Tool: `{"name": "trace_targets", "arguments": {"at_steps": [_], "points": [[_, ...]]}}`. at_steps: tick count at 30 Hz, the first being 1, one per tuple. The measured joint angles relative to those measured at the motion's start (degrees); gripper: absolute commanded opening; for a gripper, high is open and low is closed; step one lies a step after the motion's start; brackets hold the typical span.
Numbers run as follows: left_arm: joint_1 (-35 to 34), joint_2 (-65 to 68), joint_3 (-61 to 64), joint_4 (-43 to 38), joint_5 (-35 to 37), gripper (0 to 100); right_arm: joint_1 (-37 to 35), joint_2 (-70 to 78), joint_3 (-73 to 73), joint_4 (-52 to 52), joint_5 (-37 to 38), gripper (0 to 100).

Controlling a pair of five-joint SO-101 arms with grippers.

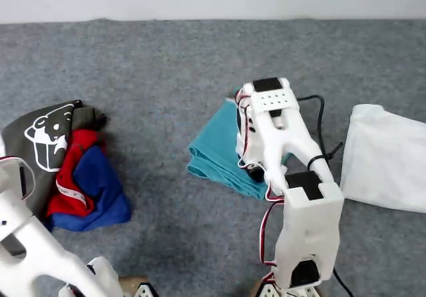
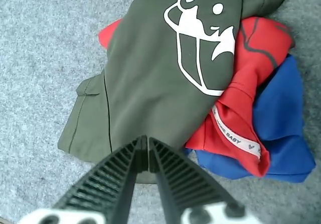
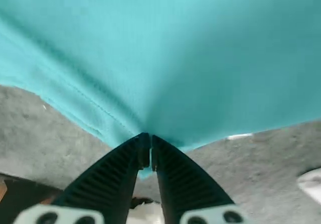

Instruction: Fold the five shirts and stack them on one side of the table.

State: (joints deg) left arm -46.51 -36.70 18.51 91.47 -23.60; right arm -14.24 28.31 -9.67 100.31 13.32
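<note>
Seeing all five shirts on the grey table (image 1: 160, 70) from the high view. We have three bunched in a loose pile at its left edge: a dark green shirt (image 2: 150, 83) with a white print on top, a red shirt (image 2: 253, 63) under it, and a blue shirt (image 2: 281, 128) lowest, sticking out toward the arms' side. The pile is rumpled, not squared up.

The teal shirt (image 1: 216, 150) sits mid-table, folded over, with layered edges showing on its left side. The white shirt (image 1: 389, 157) lies flat at the right edge, well apart from the pile. The right arm (image 1: 296, 177) stands between it and the teal shirt.

The right gripper (image 3: 145, 139) is clenched on the teal shirt's edge. In its wrist view we see the cloth drawn into a pucker at the jaw tips, with a sliver of teal between the jaws. The right arm leans out over the teal shirt's right half and covers it in the high view.

The left gripper (image 2: 148, 142) has its jaws pressed together, with nothing between them that we can see. The tips sit over the dark green shirt near its edge; we cannot tell whether they touch the cloth. The left arm (image 1: 26, 244) is at the lower left corner of the high view, beside the pile.
</note>
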Motion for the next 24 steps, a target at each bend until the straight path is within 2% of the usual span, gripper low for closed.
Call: {"name": "trace_targets", "arguments": {"at_steps": [5, 11, 14, 19, 24], "points": [[0.0, 0.0, 0.0, 0.0, 0.0, 2, -0.18, -1.58, 1.67, 0.0, -0.26, 0.9], [0.0, 0.0, 0.0, 0.0, 0.0, 2, -0.53, -11.78, 1.67, 0.0, -0.26, 0.9], [0.0, 0.0, 0.0, 0.0, 0.0, 2, -3.25, -15.38, 1.67, -1.32, -0.26, 0.9], [0.0, 0.0, 0.0, 0.0, 0.0, 2, -8.97, -15.47, 1.76, -13.45, -0.26, 0.9], [0.0, 0.0, 0.0, 0.0, 0.0, 2, -14.15, -6.95, 1.76, -26.81, -0.26, 0.9]]}}
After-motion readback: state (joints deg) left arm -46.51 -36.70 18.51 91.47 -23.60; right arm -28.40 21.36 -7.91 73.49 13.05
